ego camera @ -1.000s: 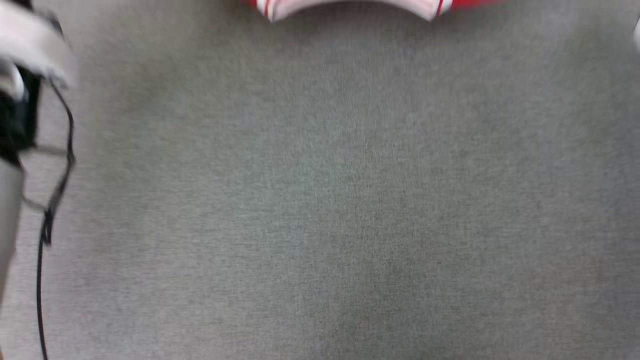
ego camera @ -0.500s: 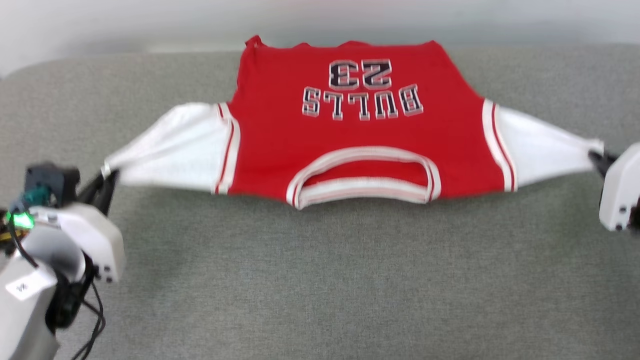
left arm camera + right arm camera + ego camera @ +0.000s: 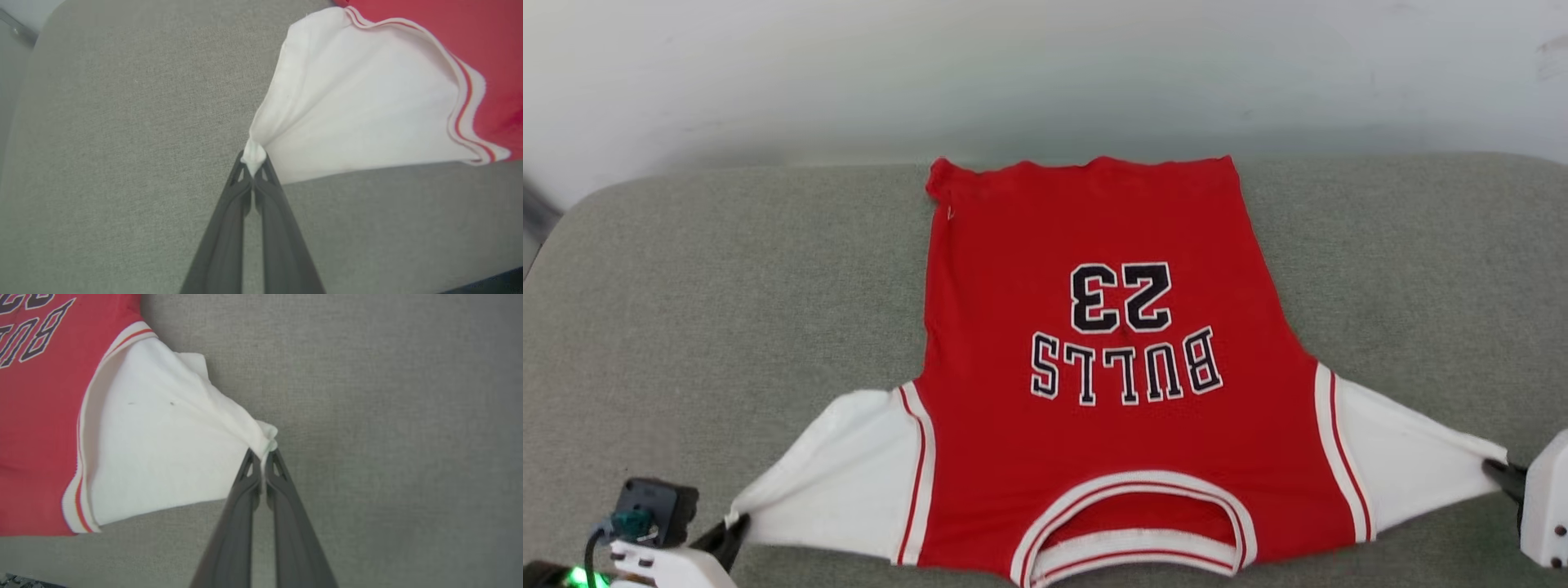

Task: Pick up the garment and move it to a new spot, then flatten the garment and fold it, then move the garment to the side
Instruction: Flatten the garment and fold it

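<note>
garment (image 3: 1094, 441): red shirt with white sleeves, spread face up on the grey cushion (image 3: 727, 286), collar nearest the robot.
handling: light, limp, probably creases easily; best taken at the sleeve ends.
left gripper (image 3: 254, 163): clenched on the garment's sleeve end.
right gripper (image 3: 262, 457): likewise, on the other sleeve.
texture: soft knit, striped trim.
cushion: coarse weave, rounded corners.

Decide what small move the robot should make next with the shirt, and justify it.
Probably set both sleeve tips down onto the grey cushion and release them. The garment lies spread lettering up, sleeves drawn out sideways, with the left gripper and right gripper each pinched shut on a sleeve tip. Only the far hem corner looks curled.
</note>
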